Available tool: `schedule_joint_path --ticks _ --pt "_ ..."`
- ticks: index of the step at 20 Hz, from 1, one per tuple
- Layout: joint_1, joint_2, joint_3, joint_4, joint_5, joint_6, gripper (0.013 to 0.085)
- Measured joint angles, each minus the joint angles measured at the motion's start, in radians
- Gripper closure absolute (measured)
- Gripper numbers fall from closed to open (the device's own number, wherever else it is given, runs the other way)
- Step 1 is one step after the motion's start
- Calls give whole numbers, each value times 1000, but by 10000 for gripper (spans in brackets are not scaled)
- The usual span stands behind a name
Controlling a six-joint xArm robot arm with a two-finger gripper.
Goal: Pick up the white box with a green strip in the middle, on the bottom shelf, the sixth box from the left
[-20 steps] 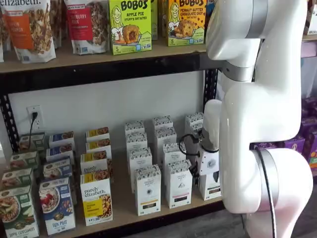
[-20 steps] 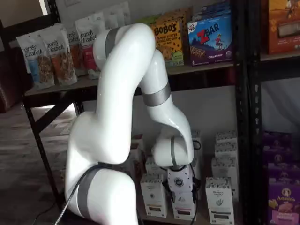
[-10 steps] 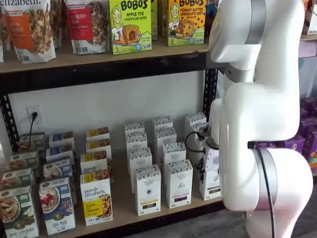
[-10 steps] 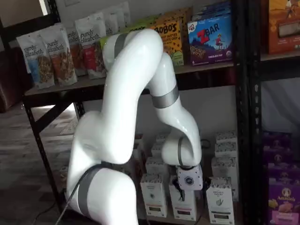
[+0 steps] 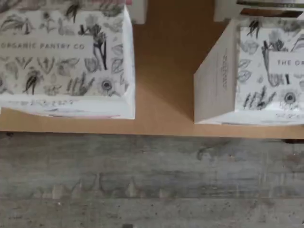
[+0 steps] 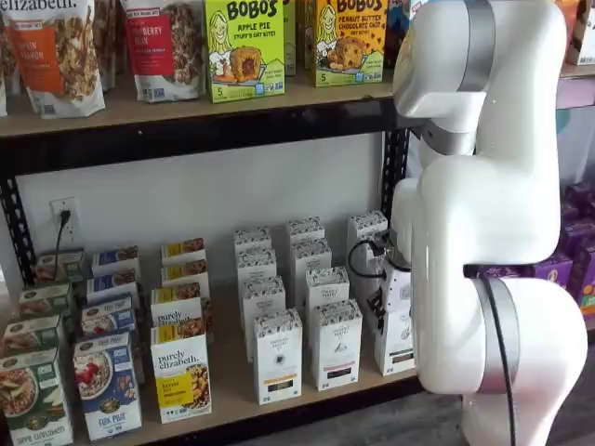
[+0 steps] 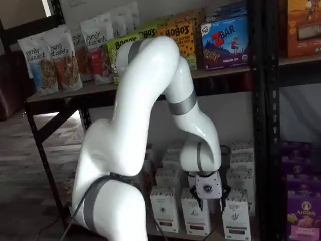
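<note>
The white box [image 7: 235, 220] stands at the front right of the bottom shelf [image 6: 228, 383], with a patterned top and a label strip on its front. In a shelf view the arm half hides this box [image 6: 398, 346]. My gripper [image 7: 211, 201] hangs just above the front row, between that box and the like carton [image 7: 195, 217] to its left. Its black fingers stand apart, open, and hold nothing. The wrist view looks down on two patterned carton tops [image 5: 66, 61] [image 5: 266, 71] with tan board [image 5: 166, 71] between them. I cannot tell which of them is the white box.
More white cartons [image 6: 277, 358] [image 6: 335, 344] stand in rows behind and to the left, then granola boxes [image 6: 179, 372]. The higher board holds bags and Bobo's boxes [image 6: 244, 46]. A black rack post [image 7: 266, 125] rises right of the gripper. Grey floor [image 5: 152, 185] lies beyond the shelf edge.
The arm has swung to the right along the bottom shelf. The gripper has gone from over the middle front carton toward the rightmost one, still open.
</note>
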Motion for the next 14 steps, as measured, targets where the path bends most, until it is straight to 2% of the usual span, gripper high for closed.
schedule_joint_path --ticks 8,11,14 --pt "-11 20 -49 26 16 -37 130" --pt "-17 22 -58 7 24 -24 130" --pt "-19 24 -60 16 18 -34 130"
